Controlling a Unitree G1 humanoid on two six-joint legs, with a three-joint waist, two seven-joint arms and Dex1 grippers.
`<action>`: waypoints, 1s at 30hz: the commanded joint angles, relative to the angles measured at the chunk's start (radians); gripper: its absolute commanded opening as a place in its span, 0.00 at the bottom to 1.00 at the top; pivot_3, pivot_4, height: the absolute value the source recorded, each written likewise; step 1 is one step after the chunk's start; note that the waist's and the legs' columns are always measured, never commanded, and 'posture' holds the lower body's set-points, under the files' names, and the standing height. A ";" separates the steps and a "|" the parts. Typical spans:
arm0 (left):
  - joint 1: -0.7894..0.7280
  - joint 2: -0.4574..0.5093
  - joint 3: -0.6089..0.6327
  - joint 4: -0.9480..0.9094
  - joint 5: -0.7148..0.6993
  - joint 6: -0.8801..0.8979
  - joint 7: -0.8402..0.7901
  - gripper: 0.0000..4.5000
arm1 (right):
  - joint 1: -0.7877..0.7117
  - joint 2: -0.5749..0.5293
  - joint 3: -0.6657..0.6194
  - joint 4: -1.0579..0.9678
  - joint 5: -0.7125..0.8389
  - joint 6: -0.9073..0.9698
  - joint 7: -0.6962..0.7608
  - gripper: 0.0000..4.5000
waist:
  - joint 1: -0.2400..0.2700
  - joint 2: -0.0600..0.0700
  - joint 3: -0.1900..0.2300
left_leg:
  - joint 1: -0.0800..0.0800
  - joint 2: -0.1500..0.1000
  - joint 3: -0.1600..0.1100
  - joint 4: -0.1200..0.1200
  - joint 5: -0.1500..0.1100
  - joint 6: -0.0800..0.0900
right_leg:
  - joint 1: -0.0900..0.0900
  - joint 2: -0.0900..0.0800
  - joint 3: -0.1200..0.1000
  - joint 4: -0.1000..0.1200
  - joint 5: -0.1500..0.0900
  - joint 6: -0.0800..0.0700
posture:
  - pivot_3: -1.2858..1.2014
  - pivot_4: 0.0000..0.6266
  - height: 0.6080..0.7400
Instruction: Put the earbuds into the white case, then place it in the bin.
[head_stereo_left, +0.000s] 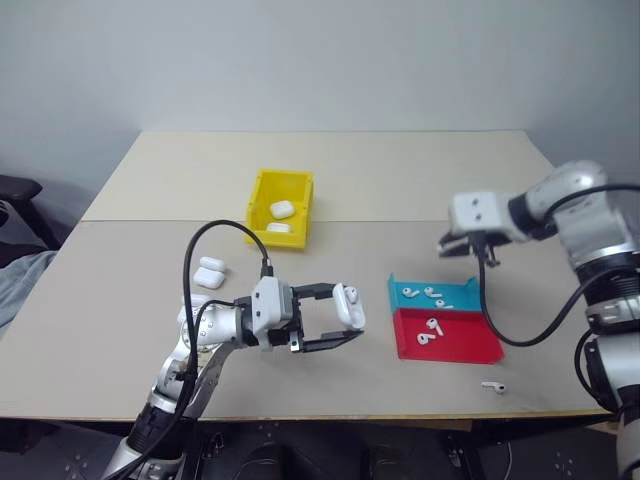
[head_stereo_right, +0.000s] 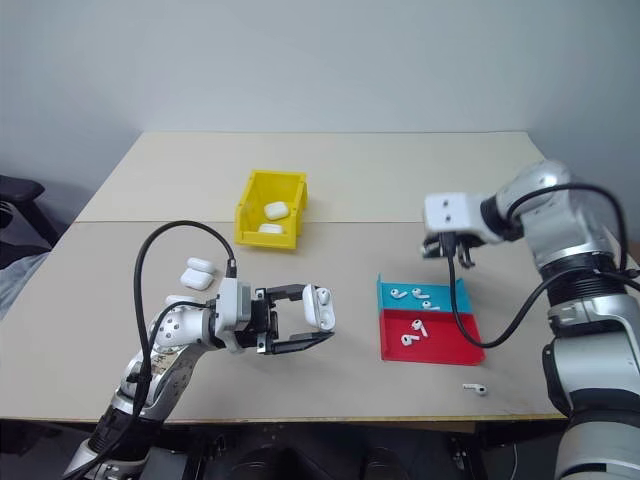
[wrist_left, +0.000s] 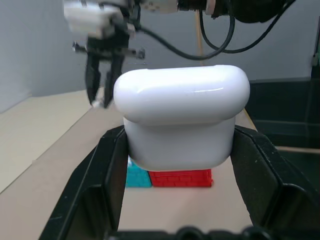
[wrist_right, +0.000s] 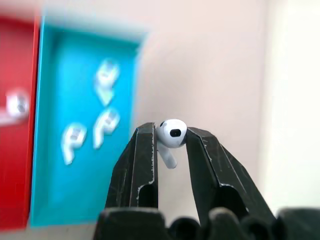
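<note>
The right gripper is clenched on one earbud, pinching its rounded head between the two black fingertips with the short stem hanging down between them. This gripper hangs in the air above the table, just beyond the far edge of the blue tray, with its fingers pointing downward.

The left gripper grasps the white case between its two fingers; the case lid is open in the head views, and the gripper reaches toward the right, held above the table near the front edge. In the left wrist view the case sits squarely between the black fingers, and the right gripper shows beyond it.

Right of the held case lie two shallow trays touching each other: the blue tray farther away holds three earbuds, and the red tray nearer holds two more. One loose earbud lies on the table near the front edge, just in front of the red tray's near right corner.

The yellow bin stands farther back on the table, left of centre, well apart from both grippers, and holds two white cases. At least three more cases lie on the table to the left, near the left arm.
</note>
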 joint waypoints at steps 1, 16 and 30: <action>-0.058 -0.021 0.024 -0.038 -0.083 0.043 0.009 0.62 | 0.082 -0.022 -0.290 -0.415 0.353 0.499 -0.071 0.20 | 0.008 0.000 0.000 | 0.000 0.000 -0.001 0.000 -0.001 0.001 | 0.000 0.000 0.000 0.000 0.000 0.000 | 0.52 0.24 1.00; -0.264 -0.134 0.017 0.078 -0.144 0.076 -0.052 0.62 | 0.454 0.350 -0.835 -1.060 1.376 1.075 -0.900 0.20 | 0.010 -0.001 -0.001 | 0.001 -0.001 -0.010 0.001 -0.002 0.003 | 0.004 0.001 -0.002 -0.001 0.000 0.000 | 0.52 0.24 1.00; -0.249 -0.125 0.010 0.100 -0.111 0.065 -0.065 0.62 | 0.607 0.176 -0.649 -1.036 1.537 0.889 -1.015 0.20 | 0.009 -0.001 -0.001 | 0.000 -0.002 -0.011 0.002 -0.004 0.006 | 0.004 0.001 0.000 -0.002 0.001 0.001 | 0.52 0.24 1.00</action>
